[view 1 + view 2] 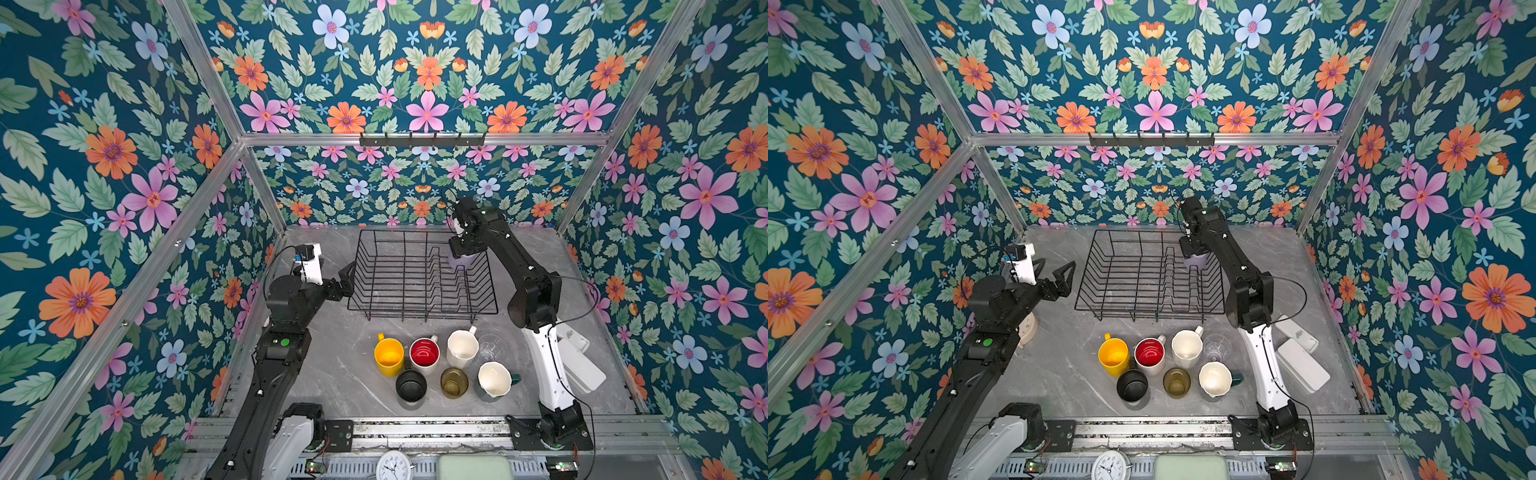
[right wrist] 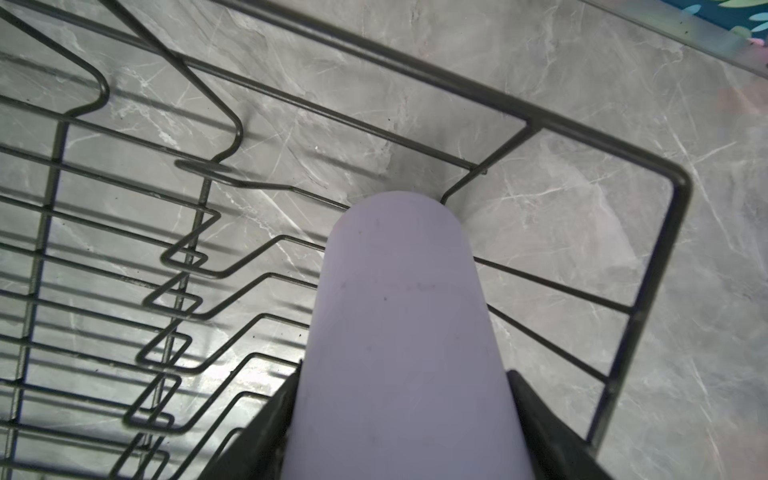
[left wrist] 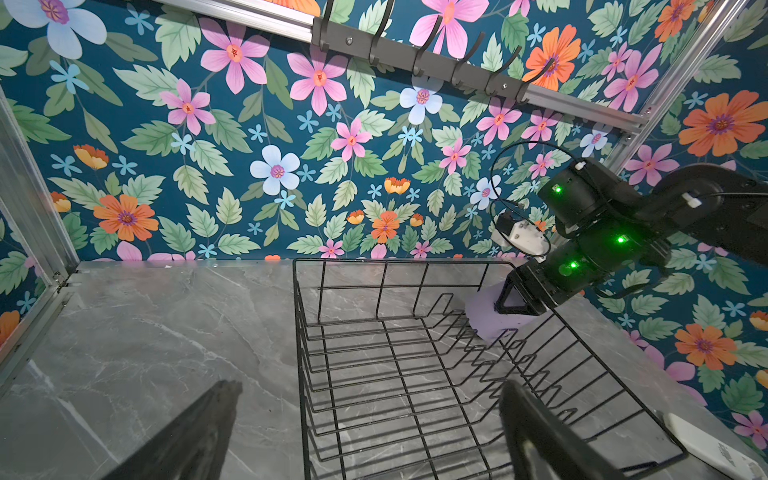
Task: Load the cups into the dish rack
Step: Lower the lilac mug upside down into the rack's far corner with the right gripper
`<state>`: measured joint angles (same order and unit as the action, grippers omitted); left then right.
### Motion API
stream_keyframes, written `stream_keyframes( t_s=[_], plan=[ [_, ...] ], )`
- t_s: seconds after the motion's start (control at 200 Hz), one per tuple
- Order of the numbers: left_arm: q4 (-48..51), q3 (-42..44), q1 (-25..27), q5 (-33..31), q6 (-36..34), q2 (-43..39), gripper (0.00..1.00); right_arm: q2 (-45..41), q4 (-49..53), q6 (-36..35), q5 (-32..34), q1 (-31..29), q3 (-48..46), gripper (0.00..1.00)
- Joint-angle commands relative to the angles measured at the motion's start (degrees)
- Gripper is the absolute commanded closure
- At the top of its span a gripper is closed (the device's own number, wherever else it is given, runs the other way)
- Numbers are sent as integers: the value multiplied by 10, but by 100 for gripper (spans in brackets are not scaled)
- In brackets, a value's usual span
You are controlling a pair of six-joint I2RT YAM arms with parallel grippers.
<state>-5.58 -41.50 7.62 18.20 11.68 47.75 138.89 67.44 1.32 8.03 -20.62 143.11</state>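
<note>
The black wire dish rack [image 1: 424, 309] stands at the back of the grey table. My right gripper [image 1: 463, 251] is over its far right corner, opening around the lilac tumbler [image 1: 462, 261]; in the right wrist view both fingers flank the tumbler [image 2: 403, 311] just above the rack's wires [image 2: 677, 208]. My left gripper [image 1: 347, 276] hangs open and empty at the rack's left side [image 3: 297, 332]. In front of the rack stand the yellow mug [image 1: 389, 356], red-inside mug [image 1: 424, 353], cream mug [image 1: 462, 348], clear glass [image 1: 489, 348], black mug [image 1: 411, 385], amber glass [image 1: 454, 382] and teal mug [image 1: 494, 379].
A black hook rail [image 1: 422, 140] is fixed to the back wall above the rack. White boxes [image 1: 579, 365] lie beside the right arm's base. A clock [image 1: 392, 465] and a pale green pad [image 1: 473, 467] sit below the front rail. A cream round object [image 1: 1030, 328] lies under the left arm.
</note>
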Motion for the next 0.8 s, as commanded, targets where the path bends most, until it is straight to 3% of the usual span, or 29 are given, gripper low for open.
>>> stream_keyframes(
  t_s=[0.0, 0.205, 0.49, 0.635, 0.795],
  plan=[
    [-7, -2, -1, 5, -6, -1, 0, 0, 3, 1, -2, 0, 2, 20],
    [-6, -1, -1, 4, -6, -1, 0, -5, 3, -1, 0, 0, 0, 8],
    [1, -4, -1, -7, -4, 2, 0, -74, -24, 16, -7, -1, -49, 5],
    [6, -4, -1, -13, -3, 3, 0, -158, -68, 39, -30, 0, -140, 3],
    [41, -24, 0, 1, 23, 14, 0, -299, -166, 74, -63, -2, -327, 3]
  ],
)
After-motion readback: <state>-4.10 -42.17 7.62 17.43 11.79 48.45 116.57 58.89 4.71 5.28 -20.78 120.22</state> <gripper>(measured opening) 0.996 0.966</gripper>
